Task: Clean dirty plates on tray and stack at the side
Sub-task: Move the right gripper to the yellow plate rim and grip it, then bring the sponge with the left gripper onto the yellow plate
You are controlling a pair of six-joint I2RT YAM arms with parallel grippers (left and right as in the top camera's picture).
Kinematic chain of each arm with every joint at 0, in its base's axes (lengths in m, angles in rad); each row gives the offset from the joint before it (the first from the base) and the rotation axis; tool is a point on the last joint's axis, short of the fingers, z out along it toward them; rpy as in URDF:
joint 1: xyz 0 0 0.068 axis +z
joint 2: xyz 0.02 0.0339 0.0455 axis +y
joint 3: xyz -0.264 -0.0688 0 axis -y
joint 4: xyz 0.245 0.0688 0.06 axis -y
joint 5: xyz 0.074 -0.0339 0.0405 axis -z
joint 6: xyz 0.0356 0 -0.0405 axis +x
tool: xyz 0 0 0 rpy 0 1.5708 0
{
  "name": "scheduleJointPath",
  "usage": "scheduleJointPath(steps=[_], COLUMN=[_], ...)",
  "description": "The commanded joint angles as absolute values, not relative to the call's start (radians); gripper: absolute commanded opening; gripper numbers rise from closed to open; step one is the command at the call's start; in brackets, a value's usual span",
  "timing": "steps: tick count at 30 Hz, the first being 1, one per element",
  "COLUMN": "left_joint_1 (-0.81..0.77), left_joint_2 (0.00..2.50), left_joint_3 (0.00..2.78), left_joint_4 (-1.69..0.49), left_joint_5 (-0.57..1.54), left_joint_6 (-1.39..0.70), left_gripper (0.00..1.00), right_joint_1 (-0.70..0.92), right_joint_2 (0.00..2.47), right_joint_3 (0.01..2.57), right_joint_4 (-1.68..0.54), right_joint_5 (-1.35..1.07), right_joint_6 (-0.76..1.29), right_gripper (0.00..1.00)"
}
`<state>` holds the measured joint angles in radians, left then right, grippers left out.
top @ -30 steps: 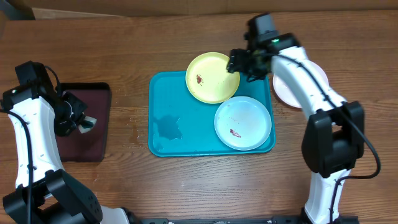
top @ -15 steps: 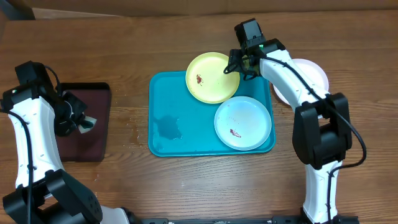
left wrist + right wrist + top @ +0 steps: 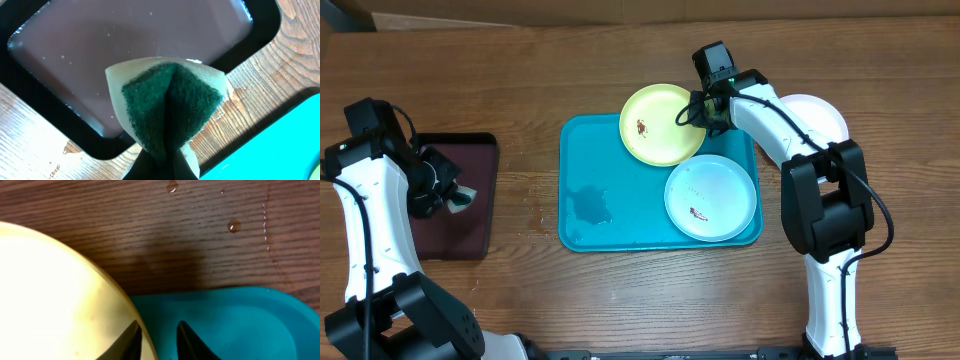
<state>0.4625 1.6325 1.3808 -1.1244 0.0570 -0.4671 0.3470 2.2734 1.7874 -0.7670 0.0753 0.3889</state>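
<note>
The yellow-green plate [image 3: 660, 125] lies at the back of the turquoise tray [image 3: 582, 150], a red-brown smear on its left part. In front of it on the tray sits a pale plate [image 3: 710, 197] with a smear. A white plate [image 3: 823, 112] rests on the table to the right, partly under my right arm. My right gripper [image 3: 698, 110] stands astride the yellow-green plate's [image 3: 50, 290] right rim. The right gripper's [image 3: 158, 325] jaws are narrow, one finger inside the rim and one over the tray [image 3: 240, 315], with a slit left. My left gripper [image 3: 165, 162] is shut on a green-and-cream sponge [image 3: 170, 100].
A dark maroon tray [image 3: 450, 235] with a black rim lies at the far left, under the sponge [image 3: 463, 197]. A wet patch [image 3: 590, 203] shows on the turquoise tray's left half. Water drops [image 3: 233, 226] dot the wooden table behind the tray.
My right gripper has moved left, down onto the yellow-green plate's rim, and its jaws have narrowed a lot. The left arm and sponge have stayed still.
</note>
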Motion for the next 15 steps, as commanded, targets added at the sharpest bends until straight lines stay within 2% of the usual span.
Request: scheduleJointPath(steps=[1,7,11,15], left_joint_1=[0.464,0.464,0.464,0.464], left_joint_2=[1.631,1.631,1.631,1.631], left_joint_3=[1.377,1.377,1.377,1.377], left_joint_4=[-1.120,-1.120,-1.118,-1.118], left_joint_5=[0.073,0.085,0.102,0.102], left_joint_6=[-0.449,-0.449,-0.448,-0.448], left_gripper=[0.04,0.04,0.05,0.04], right_joint_1=[0.350,0.354,0.354,0.354], right_joint_2=[2.278,2.286,2.286,2.286], right_joint_3=[1.790,1.790,1.791,1.790], right_joint_4=[-0.768,-0.783,-0.797,-0.820], right_joint_5=[0.064,-0.018,-0.086,-0.129], right_joint_6=[0.389,0.389,0.389,0.389], right_gripper=[0.20,0.18,0.08,0.06])
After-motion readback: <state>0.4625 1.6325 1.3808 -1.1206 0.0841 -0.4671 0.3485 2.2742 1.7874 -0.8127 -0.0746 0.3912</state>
